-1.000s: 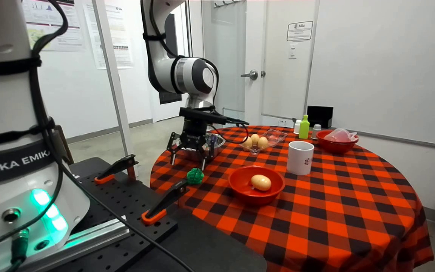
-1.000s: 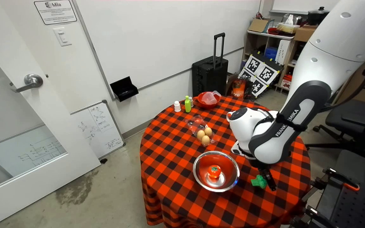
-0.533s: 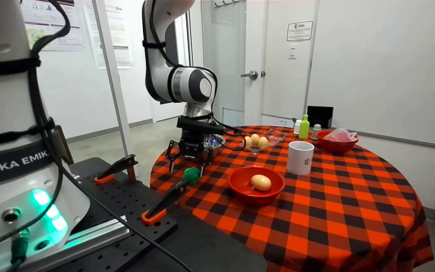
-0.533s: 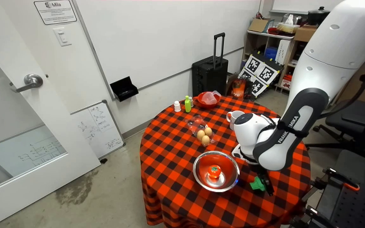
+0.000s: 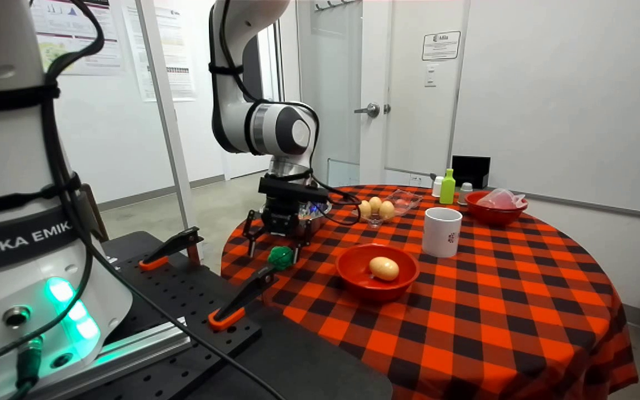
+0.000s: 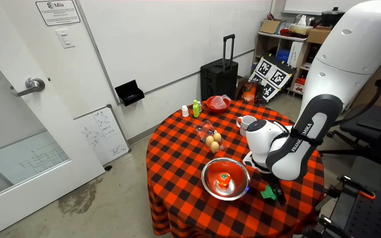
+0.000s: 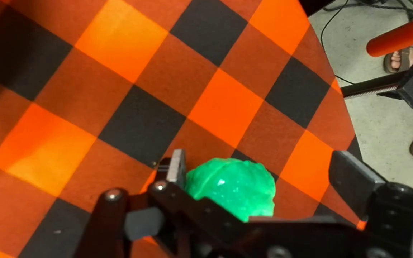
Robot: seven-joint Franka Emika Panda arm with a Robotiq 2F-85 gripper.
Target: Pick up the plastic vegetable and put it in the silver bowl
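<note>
The plastic vegetable is a small bright green lump on the checkered cloth, seen in both exterior views [image 5: 281, 258] [image 6: 268, 192] and in the wrist view [image 7: 231, 186]. My gripper [image 7: 264, 172] is open and low around it. The vegetable lies between the fingers, close against the left finger [image 7: 177, 166] in the wrist view, with a gap to the right finger [image 7: 353, 182]. The arm hides part of the vegetable's lower side there. The silver bowl [image 6: 225, 198] stands beside the gripper with a red tomato [image 6: 224, 178] inside; in an exterior view the gripper partly hides the bowl [image 5: 320, 214].
A red bowl [image 5: 353, 280] with an egg stands near the gripper. A white mug [image 5: 441, 233], eggs in a clear carton [image 6: 214, 142], a green bottle [image 6: 195, 109] and another red bowl [image 6: 212, 107] stand further off. A clamp [image 5: 248, 291] is at the table edge.
My gripper has come down around the vegetable, still open. The vegetable has shifted slightly, toward the clamp in an exterior view. The silver bowl has not moved.
</note>
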